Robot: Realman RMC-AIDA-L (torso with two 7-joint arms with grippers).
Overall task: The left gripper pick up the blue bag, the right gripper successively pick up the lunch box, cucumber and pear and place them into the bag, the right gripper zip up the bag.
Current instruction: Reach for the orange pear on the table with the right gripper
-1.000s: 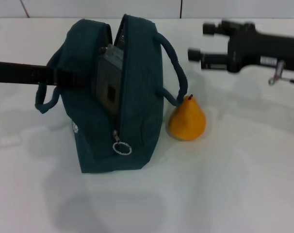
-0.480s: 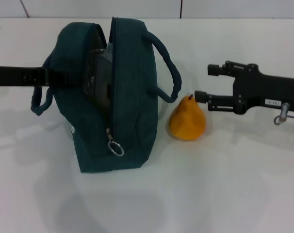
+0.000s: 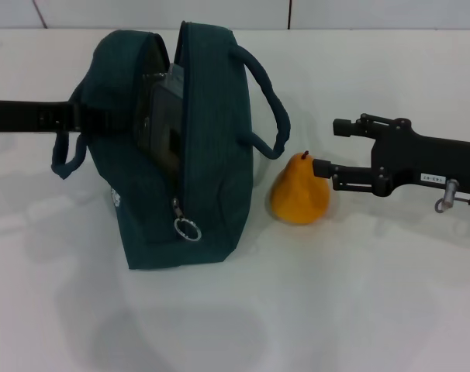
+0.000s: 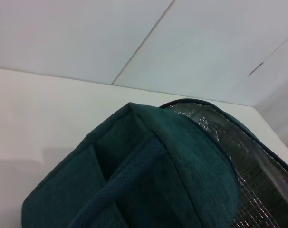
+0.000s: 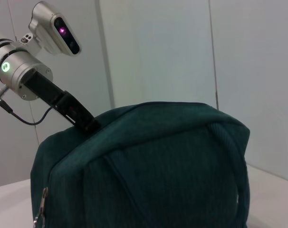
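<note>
The blue bag (image 3: 212,155) stands upright on the white table (image 3: 359,294) with its top open, and the grey lunch box (image 3: 164,116) shows inside the opening. My left gripper (image 3: 103,120) comes in from the left and is shut on the bag's side wall. It also shows at the bag's rim in the right wrist view, left gripper (image 5: 84,121). The orange-yellow pear (image 3: 299,194) stands just right of the bag. My right gripper (image 3: 328,147) is open beside the pear, its near finger close to the pear's stem. The cucumber is out of view.
A metal zipper ring (image 3: 188,229) hangs on the bag's front. One of the bag's handle loops (image 3: 270,108) arches toward the pear. The silver lining (image 4: 248,161) of the bag shows in the left wrist view. White wall panels stand behind the table.
My right gripper has come down from the back right to the pear's right side. The bag and the left arm shifted slightly.
</note>
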